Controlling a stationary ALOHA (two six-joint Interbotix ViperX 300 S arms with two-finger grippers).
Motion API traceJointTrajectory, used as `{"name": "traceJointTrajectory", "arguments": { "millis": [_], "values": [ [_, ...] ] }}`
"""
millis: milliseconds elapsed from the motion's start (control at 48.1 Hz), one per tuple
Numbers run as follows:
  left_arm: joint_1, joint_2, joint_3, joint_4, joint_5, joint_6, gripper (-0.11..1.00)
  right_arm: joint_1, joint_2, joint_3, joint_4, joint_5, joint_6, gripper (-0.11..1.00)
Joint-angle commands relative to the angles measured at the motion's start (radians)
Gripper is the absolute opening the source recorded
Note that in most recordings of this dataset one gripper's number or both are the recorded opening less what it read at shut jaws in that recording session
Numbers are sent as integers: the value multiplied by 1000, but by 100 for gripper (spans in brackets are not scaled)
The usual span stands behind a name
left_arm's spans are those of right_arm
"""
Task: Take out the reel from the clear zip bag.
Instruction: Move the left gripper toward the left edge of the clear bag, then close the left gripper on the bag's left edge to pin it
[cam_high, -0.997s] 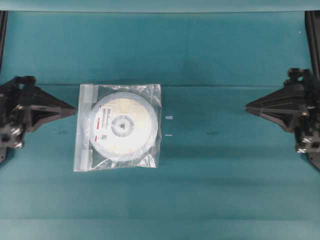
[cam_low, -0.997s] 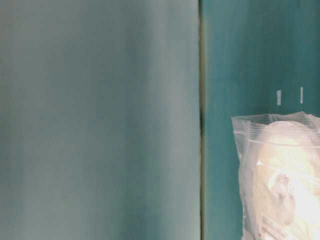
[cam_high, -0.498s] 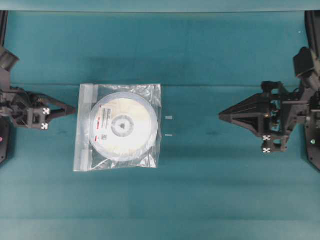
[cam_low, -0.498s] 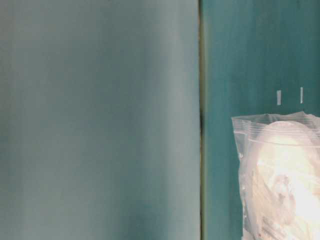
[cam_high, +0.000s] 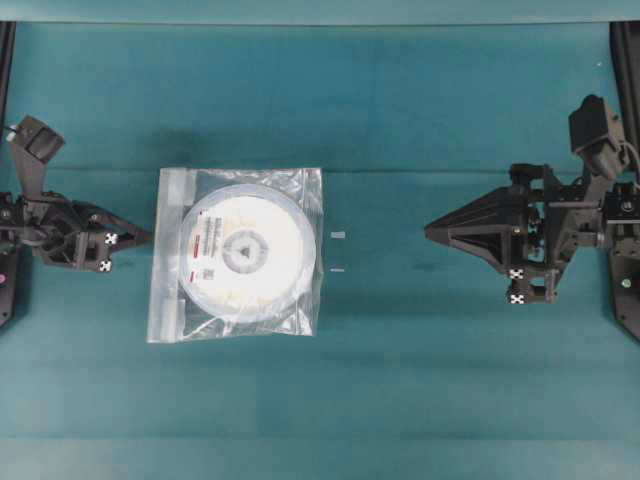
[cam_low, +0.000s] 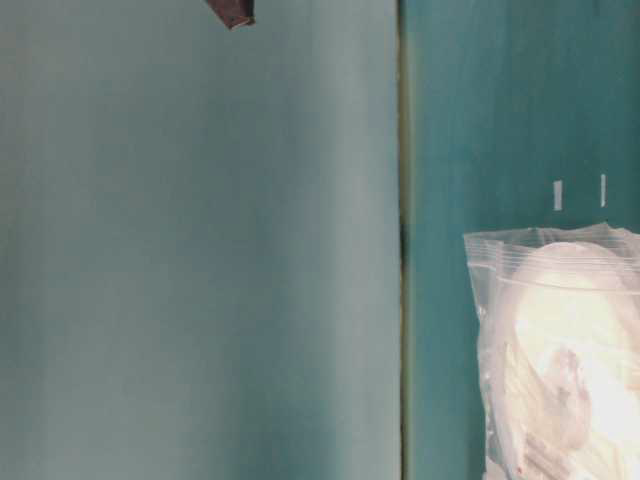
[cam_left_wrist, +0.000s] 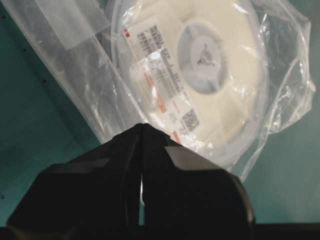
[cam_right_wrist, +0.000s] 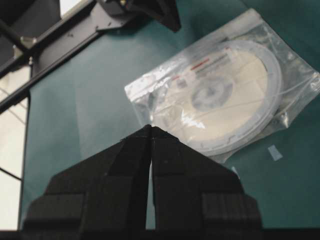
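Observation:
The clear zip bag (cam_high: 305, 190) lies flat on the teal table, left of centre, with its whitish zip strip (cam_high: 173, 255) along its left edge. The cream-white reel (cam_high: 244, 251) sits inside it, label with red stripe facing up. My left gripper (cam_high: 148, 238) is shut and empty, just left of the bag's zip edge. My right gripper (cam_high: 428, 229) is shut and empty, well to the right of the bag. The left wrist view shows the bag (cam_left_wrist: 287, 95) and reel (cam_left_wrist: 205, 55) close ahead of the shut tips (cam_left_wrist: 142, 126). The right wrist view shows the bag (cam_right_wrist: 142, 90) beyond the tips (cam_right_wrist: 150, 127).
Two small white tape marks (cam_high: 338, 236) lie on the table just right of the bag. A table seam (cam_high: 450, 173) runs across the middle. In the table-level view a grey panel (cam_low: 200, 250) fills the left and the bag (cam_low: 480, 290) shows at lower right.
Both arms have come forward from the table's sides. The right gripper moved left toward the bag; the left arm has lowered and turned, its tip still at the bag's left edge. The bag has not moved.

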Motion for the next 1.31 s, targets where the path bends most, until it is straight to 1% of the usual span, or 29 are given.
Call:
{"name": "traceJointTrajectory", "arguments": {
  "millis": [0,104,166,208,291,478,519,561,582,706,914,997,1184,1288],
  "values": [
    [3,15,-3,3,-32,2,-4,-2,-2,-18,2,-9,9,0],
    [3,34,-2,3,-41,5,-2,-2,0,-18,2,-9,9,0],
    [3,49,-2,3,-41,6,3,-2,0,-18,2,-8,11,0],
    [3,58,-2,3,-41,6,10,-2,0,-18,2,-8,11,0],
    [3,67,-3,3,-40,5,29,0,0,-20,3,-6,11,0],
    [3,69,-3,3,-41,2,83,-2,3,-20,3,-6,9,0],
    [3,72,-2,3,-41,2,91,-2,5,-20,3,-5,9,0],
    [3,75,-2,3,-41,2,96,-2,8,-20,2,-5,9,0],
    [3,78,-2,3,-41,2,97,-2,8,-20,3,-5,9,0],
    [3,120,-6,3,-51,2,88,0,15,-23,3,-5,9,0],
    [3,216,-28,3,-149,2,88,0,31,-28,3,-3,9,0],
    [3,252,-46,3,-170,2,88,-2,32,-28,3,-3,9,0],
    [3,276,-67,3,-181,2,85,0,32,-28,3,-2,9,0],
    [3,275,-64,3,-179,2,80,0,32,-28,3,-2,9,0]
  ]
}}
